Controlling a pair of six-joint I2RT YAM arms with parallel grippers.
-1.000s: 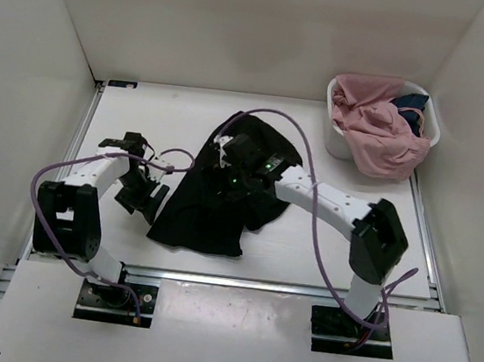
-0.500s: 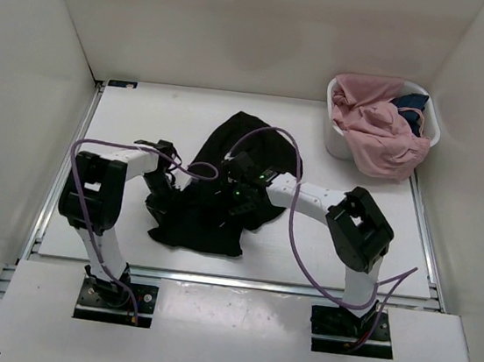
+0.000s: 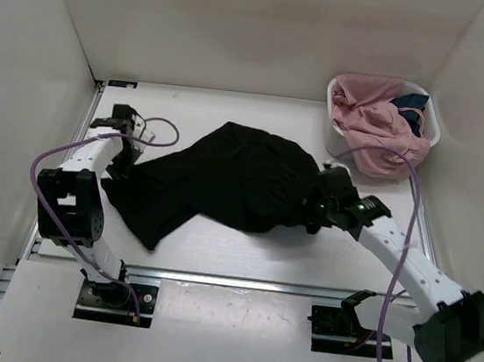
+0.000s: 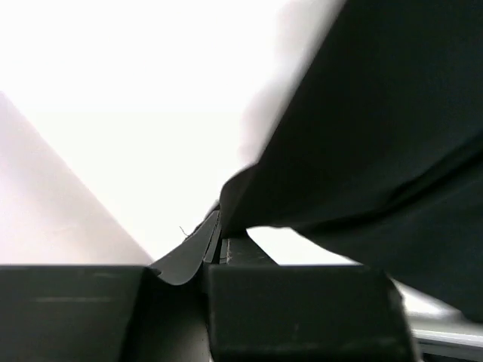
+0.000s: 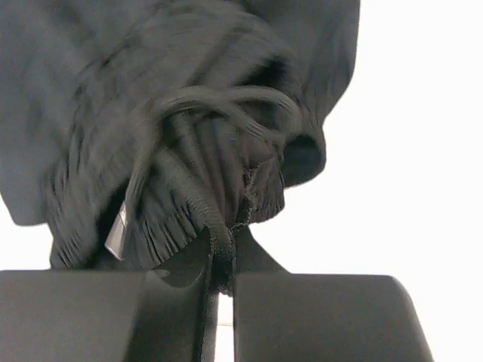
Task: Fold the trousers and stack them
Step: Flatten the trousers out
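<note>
The black trousers [image 3: 233, 180] lie stretched across the middle of the table, one narrow end trailing toward the front left. My left gripper [image 3: 122, 169] is at their left end, shut on a thin fabric edge [image 4: 226, 215]. My right gripper [image 3: 313, 214] holds the right end. In the right wrist view it [image 5: 223, 260] is shut on the ribbed elastic waistband [image 5: 189, 204], where a drawstring loops. Black cloth [image 4: 377, 136] fills the right side of the left wrist view.
A white basket [image 3: 335, 131] stands at the back right, holding a pink garment [image 3: 376, 131] that hangs over its rim and a small dark blue cloth [image 3: 410, 105]. White walls enclose the table on three sides. Purple cables loop off both arms.
Both grippers shut on the trousers and drew apart, the left one leftward and the right one rightward. The bunched trousers are now spread out wide between them.
</note>
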